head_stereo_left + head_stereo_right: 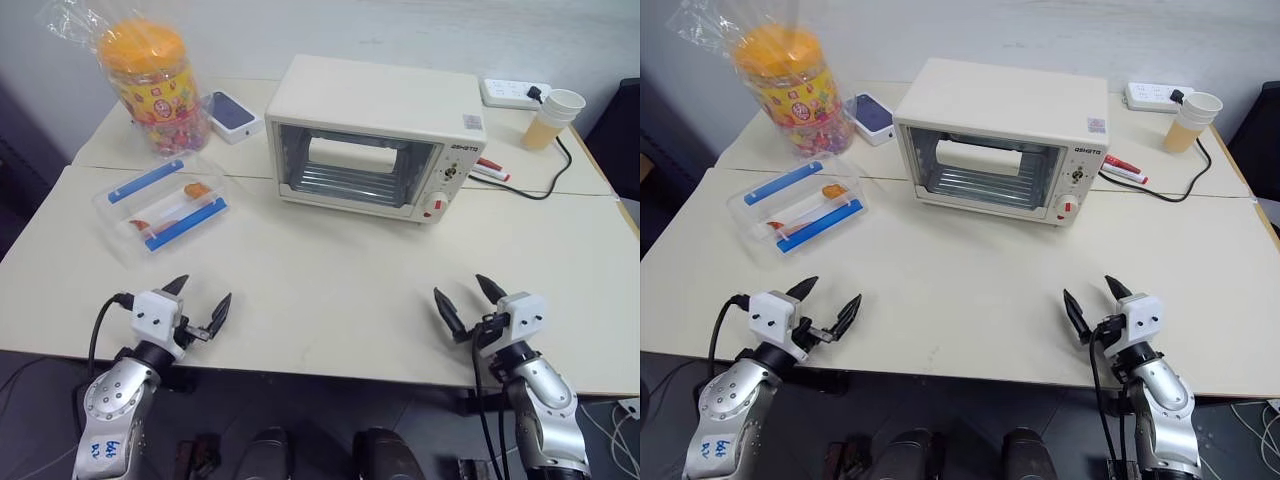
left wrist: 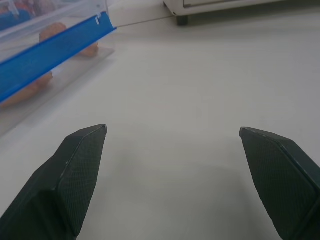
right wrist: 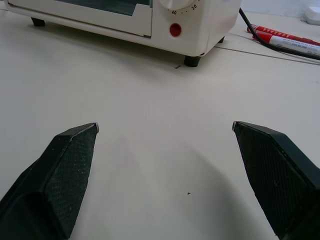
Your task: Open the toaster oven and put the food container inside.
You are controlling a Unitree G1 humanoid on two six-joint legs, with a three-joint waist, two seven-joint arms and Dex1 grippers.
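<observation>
The cream-white toaster oven [image 1: 375,135] stands at the middle back of the table with its glass door closed and a white dial on its right panel. To its left lies the food container [image 1: 165,205], a flat clear box with two blue clips and orange bits inside. My left gripper [image 1: 199,304] hovers open at the table's near edge, in front of the container and apart from it. At the near right my right gripper [image 1: 464,294] is open too, well short of the oven. The container's blue clip [image 2: 50,52] shows ahead of the left fingertips [image 2: 82,165].
Behind the container stands a tall orange-lidded candy jar [image 1: 152,85], with a small white box with a dark top [image 1: 232,113] beside it. A power strip [image 1: 512,92], a paper cup [image 1: 555,118], a black cable and red markers [image 1: 490,168] sit right of the oven.
</observation>
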